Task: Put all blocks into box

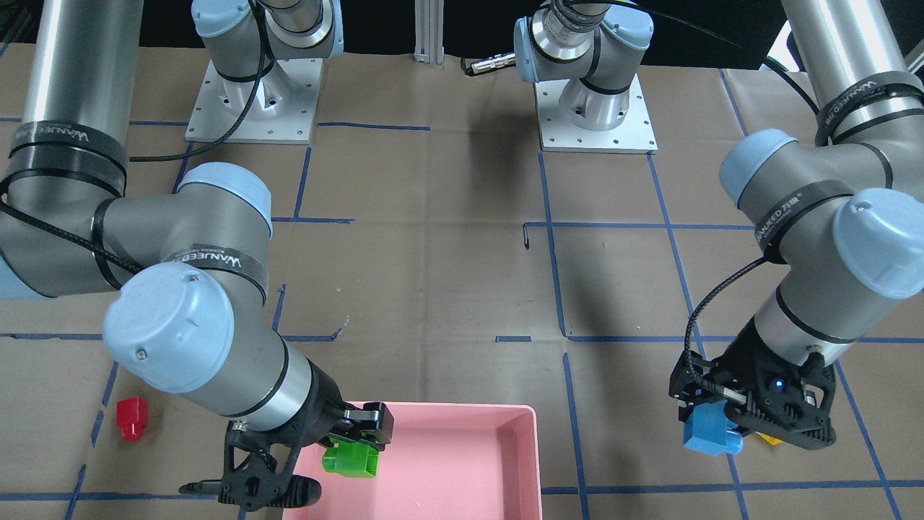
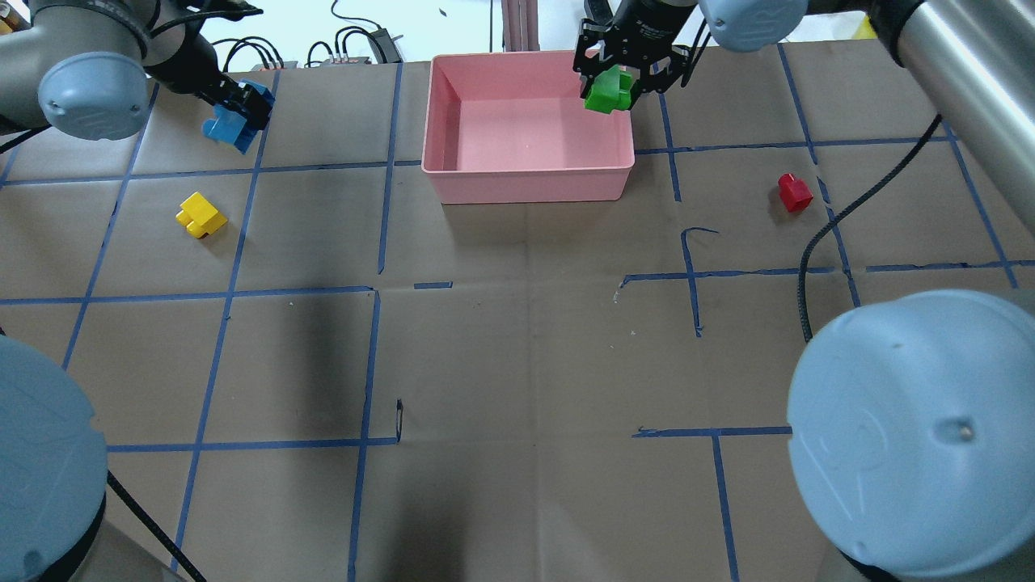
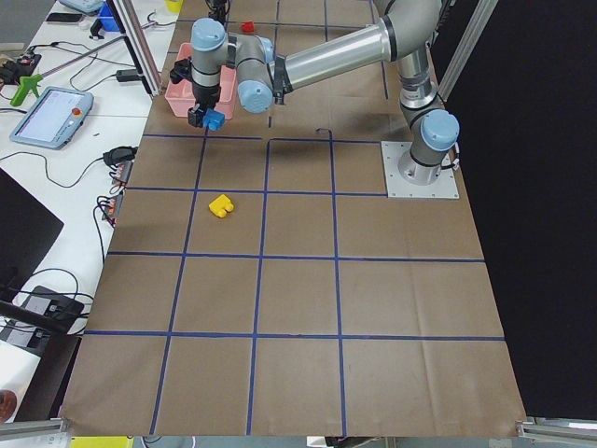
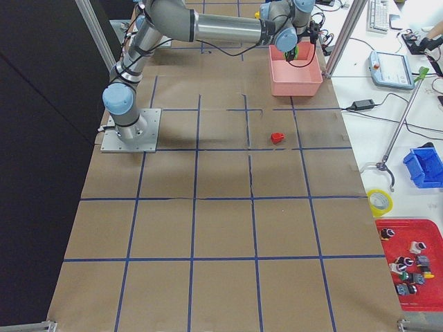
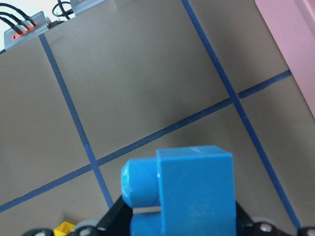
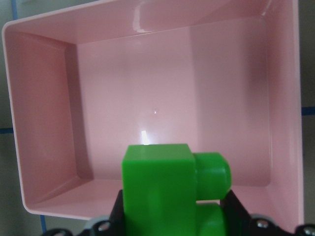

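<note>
Brown paper-covered table (image 2: pixel 517 364) — blue tape grid (image 2: pixel 228 296), black backdrop (image 3: pixel 541 140).

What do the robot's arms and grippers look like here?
The left arm and right arm match: silver-grey tubular links, pale blue round joint caps, black straps printed WANEED, and a black braided cable running towards each wrist. Each stands on a square light metal base plate. The left gripper and right gripper are black plastic with open, skeletal frames.
</note>
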